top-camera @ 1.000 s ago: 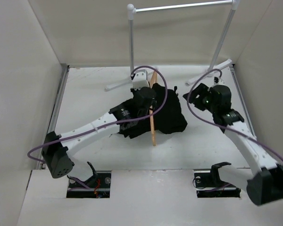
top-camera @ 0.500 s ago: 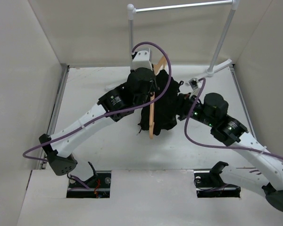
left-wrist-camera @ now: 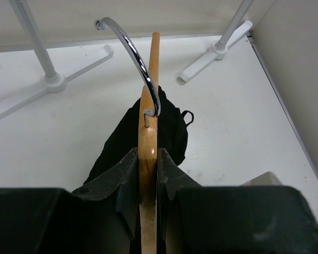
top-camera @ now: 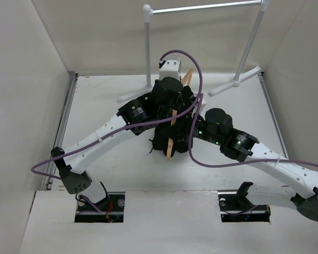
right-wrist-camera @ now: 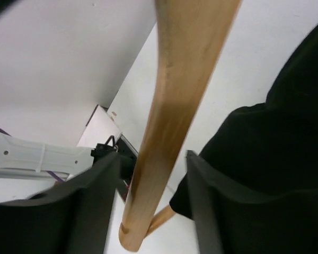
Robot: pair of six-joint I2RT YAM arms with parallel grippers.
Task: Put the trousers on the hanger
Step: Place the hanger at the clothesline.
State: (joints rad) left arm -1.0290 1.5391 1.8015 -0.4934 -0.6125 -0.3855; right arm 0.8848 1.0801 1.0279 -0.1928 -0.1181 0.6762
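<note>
The wooden hanger [top-camera: 171, 136] hangs edge-on above the table's middle, with the black trousers [top-camera: 181, 138] draped over it. My left gripper [left-wrist-camera: 147, 174] is shut on the hanger's top [left-wrist-camera: 147, 143], just below its metal hook [left-wrist-camera: 132, 47]; the trousers [left-wrist-camera: 172, 127] hang beyond it. My right gripper [right-wrist-camera: 151, 185] is open, its fingers either side of one hanger arm [right-wrist-camera: 175, 106] without touching it. The trousers [right-wrist-camera: 275, 153] fill that view's right side. In the top view my right gripper is in front of the garment.
The grey clothes rail [top-camera: 204, 8] stands at the back, its feet [top-camera: 132, 95] on the table behind the hanger. White walls enclose the table on the left, right and back. Both arms crowd the middle.
My left gripper has lifted the hanger and trousers off the table and shifted them slightly right. My right arm has swung left, bringing its open gripper around the hanger arm.
</note>
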